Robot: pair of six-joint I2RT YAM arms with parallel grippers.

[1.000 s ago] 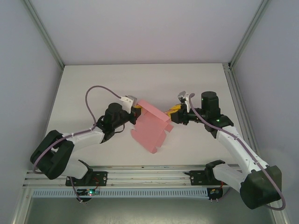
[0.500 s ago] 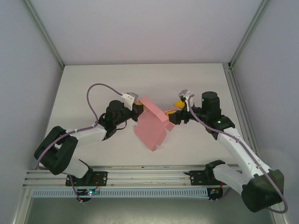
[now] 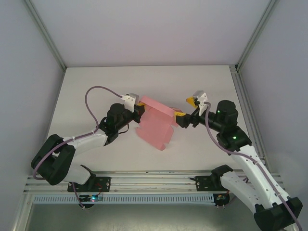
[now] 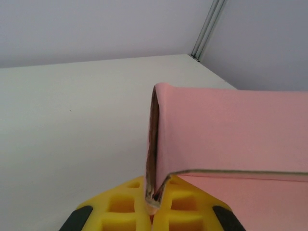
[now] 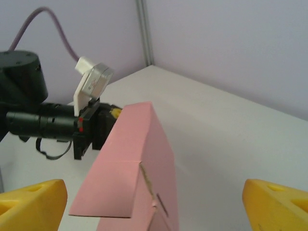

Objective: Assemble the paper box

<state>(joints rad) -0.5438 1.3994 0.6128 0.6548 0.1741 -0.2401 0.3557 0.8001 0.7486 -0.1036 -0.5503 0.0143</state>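
One plain pink paper box (image 3: 156, 127) in left end effector (image 3: 139, 110).

The right pincer (image 3: 185, 109) let go of the paper box (image 3: 155, 127), spread wide and drew back, leaving the card just ahead of it.

The paper box (image 3: 155, 126) is sitting over the table (image 3: 96, 86) between both claws. Its near edge is lying pinched inside the left gripper (image 3: 140, 110), and its far end is standing just ahead of the right gripper (image 3: 185, 109), whose fingers (image 5: 31, 199) are flanking it, spread wide.
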